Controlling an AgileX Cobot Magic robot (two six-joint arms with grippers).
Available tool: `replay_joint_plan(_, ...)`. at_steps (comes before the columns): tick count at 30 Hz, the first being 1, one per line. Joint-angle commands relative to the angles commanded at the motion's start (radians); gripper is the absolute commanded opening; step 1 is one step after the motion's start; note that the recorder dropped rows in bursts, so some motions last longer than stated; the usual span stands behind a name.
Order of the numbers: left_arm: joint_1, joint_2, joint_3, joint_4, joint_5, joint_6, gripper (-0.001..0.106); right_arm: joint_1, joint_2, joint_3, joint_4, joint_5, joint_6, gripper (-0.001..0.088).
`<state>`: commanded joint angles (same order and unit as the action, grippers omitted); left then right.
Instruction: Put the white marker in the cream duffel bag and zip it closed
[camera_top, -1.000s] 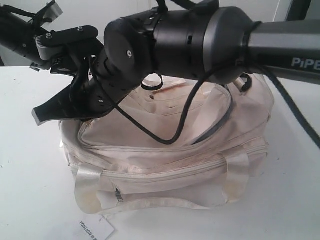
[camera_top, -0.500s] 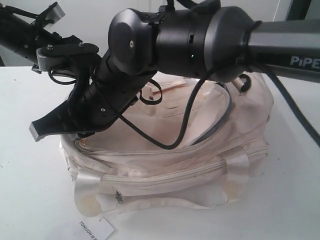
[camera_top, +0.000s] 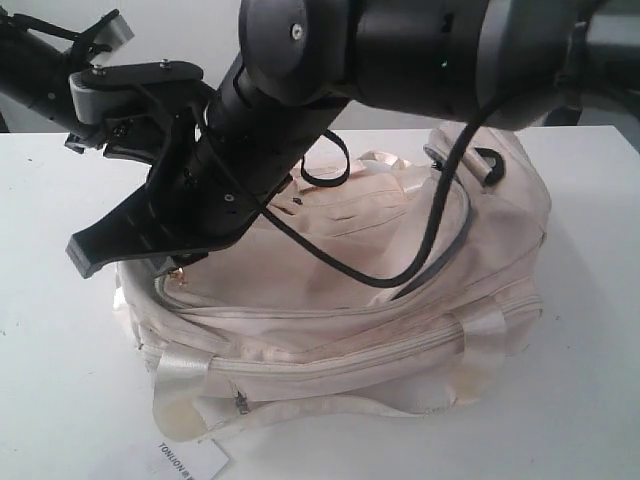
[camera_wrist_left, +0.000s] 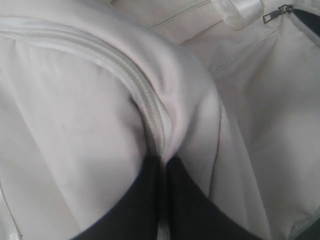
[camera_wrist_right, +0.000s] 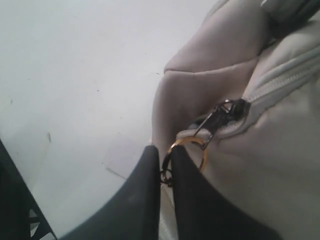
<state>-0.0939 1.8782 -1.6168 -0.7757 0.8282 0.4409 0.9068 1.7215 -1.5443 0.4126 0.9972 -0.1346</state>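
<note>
The cream duffel bag (camera_top: 400, 330) lies on the white table (camera_top: 60, 380). My right arm reaches across it to its left end. There my right gripper (camera_wrist_right: 167, 167) is shut on the gold ring pull (camera_wrist_right: 192, 150) of the top zipper, close to the slider (camera_wrist_right: 225, 112). In the exterior view that gripper (camera_top: 172, 262) sits at the bag's left corner. The zipper gapes at the right, where a dark edge (camera_top: 455, 225) shows. My left gripper (camera_wrist_left: 162, 162) is shut on a fold of bag fabric beside the zipper (camera_wrist_left: 145, 105). The white marker is out of view.
A white paper tag (camera_top: 190, 460) with black print lies on the table in front of the bag, and shows again (camera_wrist_right: 122, 155) under the right gripper. The left arm (camera_top: 60, 60) comes in from the back left. A black cable (camera_top: 350, 270) hangs over the bag top.
My right arm's wrist has risen and turned while its gripper stayed at the bag's left corner. The bag's top has shifted slightly with the pull.
</note>
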Motion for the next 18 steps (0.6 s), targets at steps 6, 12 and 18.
replay_joint_plan(6, 0.000, 0.000, 0.000, 0.079, -0.031, -0.042, 0.000, 0.000, -0.038, 0.000, -0.006, -0.002, 0.000, 0.0000)
replay_joint_plan(12, 0.000, 0.000, 0.000, 0.104, -0.063, -0.090, 0.000, 0.000, -0.021, 0.000, -0.011, 0.012, 0.000, 0.0000)
replay_joint_plan(18, 0.000, 0.000, 0.000, 0.104, -0.079, -0.107, 0.000, 0.000, 0.051, 0.000, 0.003, 0.080, 0.000, 0.0000)
